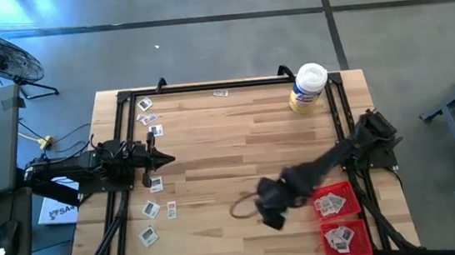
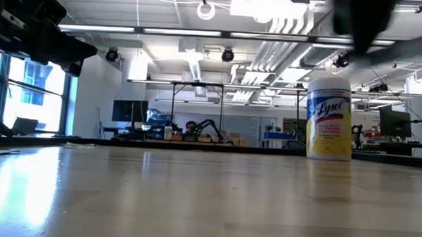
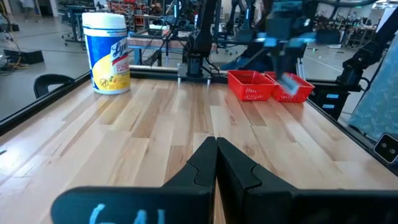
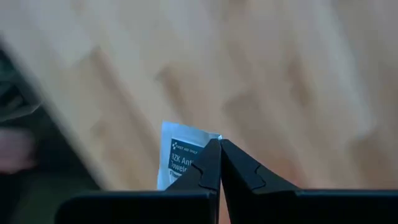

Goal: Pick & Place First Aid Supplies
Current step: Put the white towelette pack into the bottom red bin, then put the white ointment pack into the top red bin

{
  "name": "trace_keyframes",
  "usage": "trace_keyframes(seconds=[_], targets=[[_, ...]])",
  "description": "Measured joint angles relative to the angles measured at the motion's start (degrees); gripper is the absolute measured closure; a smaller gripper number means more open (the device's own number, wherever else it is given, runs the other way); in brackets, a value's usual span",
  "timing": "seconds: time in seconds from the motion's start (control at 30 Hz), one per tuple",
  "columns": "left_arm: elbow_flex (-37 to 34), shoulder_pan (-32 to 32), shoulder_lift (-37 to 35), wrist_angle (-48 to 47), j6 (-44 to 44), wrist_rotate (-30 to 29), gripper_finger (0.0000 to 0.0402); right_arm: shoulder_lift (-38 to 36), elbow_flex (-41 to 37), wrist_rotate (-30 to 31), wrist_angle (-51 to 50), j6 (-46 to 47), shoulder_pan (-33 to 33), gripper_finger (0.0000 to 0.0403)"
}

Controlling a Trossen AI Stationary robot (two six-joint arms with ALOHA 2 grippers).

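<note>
While pinched by its corner, packet (image 4: 182, 155) in right gripper (image 4: 219, 155), long axis upright, print readable.

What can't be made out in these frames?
- Small white packet pinched in the shut right gripper: print partly covered by the fingers, right wrist view.
- Red plastic trays: packet count too small to tell, high view; blurred in left wrist view.
- Scattered white packets near the shut left gripper: markings too small, high view; unseen in low view.
- Yellow white-lidded wipes jar: back side hidden.
</note>
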Motion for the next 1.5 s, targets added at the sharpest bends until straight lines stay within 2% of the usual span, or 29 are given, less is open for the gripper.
trace_keyframes(seconds=[0.3, 0.5, 0.63, 0.8, 0.97, 1.07, 1.33, 1.43, 1.5], targets=[[0.02, 0.02, 0.00, 0.00, 0.00, 0.00, 0.0400, -4.98, -3.47, -12.63, -1.02, 21.91, 14.19, 0.0403], [0.00, 0.00, 0.00, 0.01, 0.00, 0.01, 0.0400, -4.97, -7.54, -17.61, -1.06, 22.17, 23.13, 0.0403], [0.01, 0.00, 0.00, 0.00, 0.00, 0.01, 0.0400, -4.90, -11.87, -16.56, -0.48, 23.42, 25.53, 0.0403], [0.00, 0.01, 0.00, 0.02, 0.00, 0.01, 0.0400, -4.88, -16.97, -14.99, 3.12, 23.19, 25.01, 0.0403], [0.00, 0.00, 0.00, 0.02, 0.00, 0.02, 0.0400, -4.86, -21.04, -25.01, 6.50, 27.45, 22.98, 0.0393], [0.01, 0.02, 0.00, 0.02, 0.00, 0.01, 0.0400, -4.86, -21.03, -25.95, 7.72, 27.90, 22.00, 0.0370], [0.00, 0.02, 0.00, 0.02, 0.00, 0.02, 0.0400, -4.86, -15.51, -23.38, 4.51, 25.91, 17.92, 0.0290], [0.00, 0.02, 0.00, 0.02, 0.00, 0.02, 0.0400, -4.86, -11.63, -17.72, 3.68, 20.99, 15.30, 0.0280], [0.00, 0.01, 0.00, 0.02, 0.00, 0.01, 0.0400, -4.86, -8.77, -11.88, 2.94, 16.63, 13.40, 0.0279]])
